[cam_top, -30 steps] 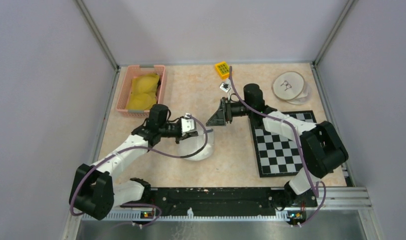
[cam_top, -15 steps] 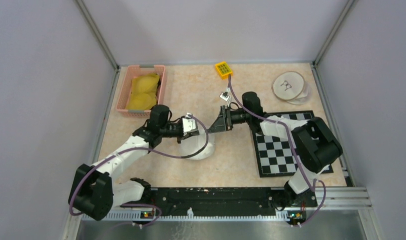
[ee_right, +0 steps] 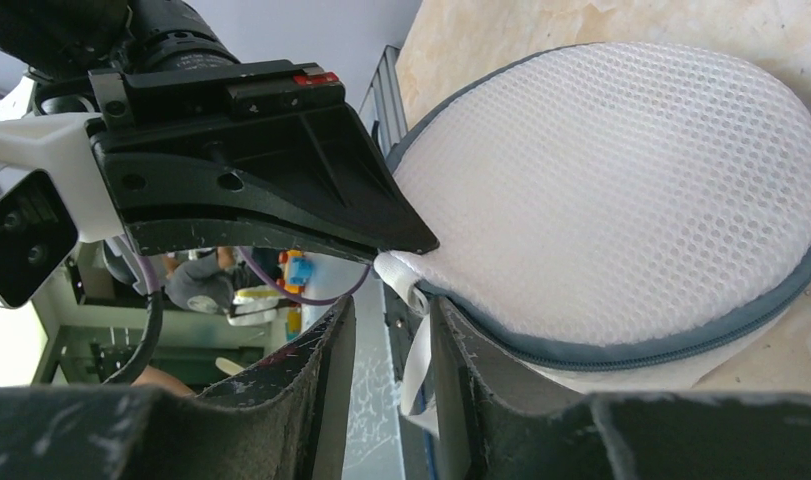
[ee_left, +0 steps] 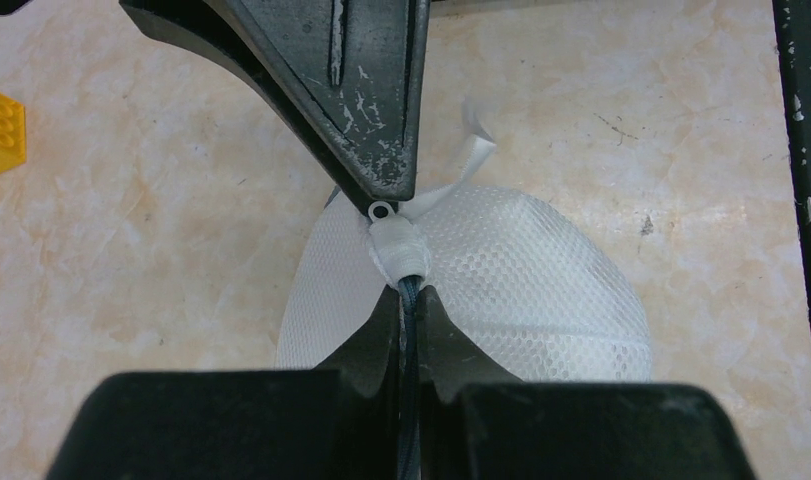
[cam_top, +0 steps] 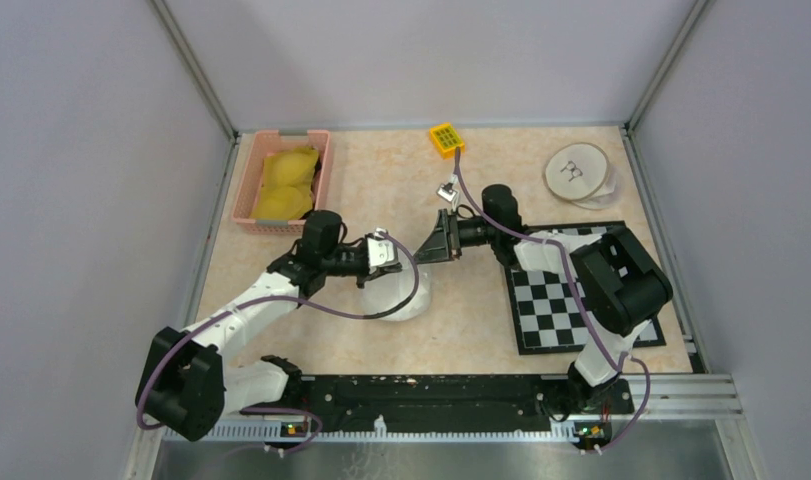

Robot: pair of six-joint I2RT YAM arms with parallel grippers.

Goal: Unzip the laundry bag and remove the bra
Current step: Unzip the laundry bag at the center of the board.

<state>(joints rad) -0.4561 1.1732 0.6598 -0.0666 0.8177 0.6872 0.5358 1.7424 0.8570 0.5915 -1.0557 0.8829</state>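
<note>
While the two arms meet tip to tip, the white mesh laundry bag [ee_left: 521, 280] lies zipped just beside and below their tips.
The left gripper [ee_left: 408, 292] is pinched together on the bag's grey-trimmed edge at the zipper end, with the bag bulging just beyond its tips. The right gripper [ee_right: 391, 320] faces it, jaws narrowly apart with the white pull tab [ee_right: 413, 290] between them; whether they pinch it I cannot tell.

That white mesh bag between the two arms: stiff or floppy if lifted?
Probably semi-stiff: the laundry bag holds a domed shape by itself. Likely light, being open mesh. Its loose white tab looks floppy and may slip from the right fingers.
</note>
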